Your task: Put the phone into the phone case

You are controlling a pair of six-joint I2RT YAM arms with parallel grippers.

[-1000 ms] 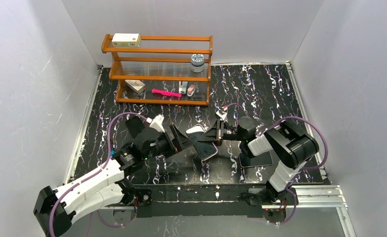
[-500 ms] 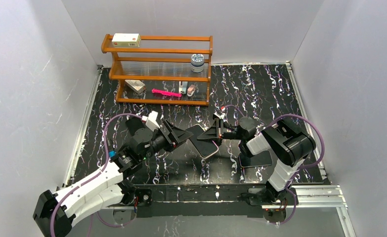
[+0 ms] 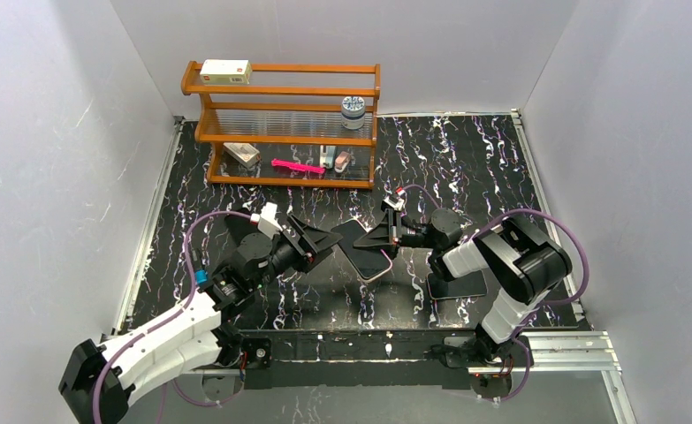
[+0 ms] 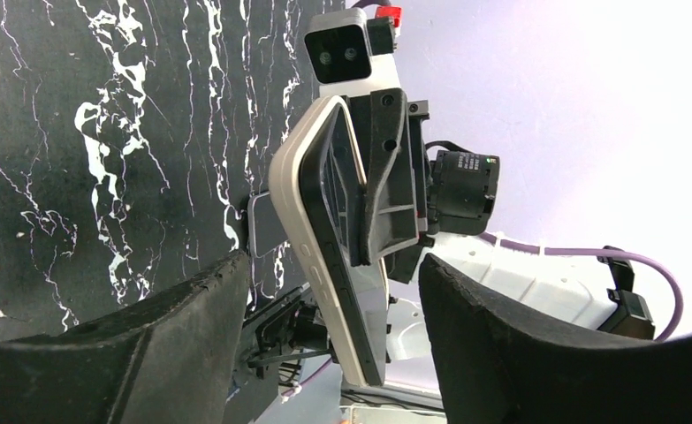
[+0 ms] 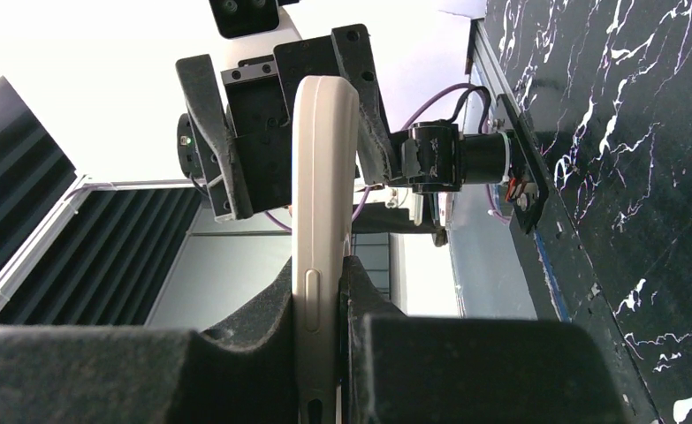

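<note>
My right gripper (image 3: pixel 386 238) (image 5: pixel 324 283) is shut on the edge of a pinkish-gold-rimmed phone (image 3: pixel 366 252) (image 5: pixel 323 194) with a dark face and holds it above the table's middle. My left gripper (image 3: pixel 327 239) (image 4: pixel 333 265) is open. Its black fingers (image 4: pixel 183 336) stand either side of that phone (image 4: pixel 324 256) without touching it. The silvery-edged, dark-screened phone (image 3: pixel 457 285) (image 4: pixel 267 225) lies flat under the right arm. A plain black flat shape (image 3: pixel 236 225) behind the left arm may be the phone case; I cannot tell.
A wooden shelf rack (image 3: pixel 282 124) stands at the back with a box, a jar, a pink object and small items on it. White walls close in the black marbled table (image 3: pixel 466 159) on three sides.
My left gripper has moved away from the near edge and now lines up with the held phone's end. The right gripper has turned the phone slightly.
</note>
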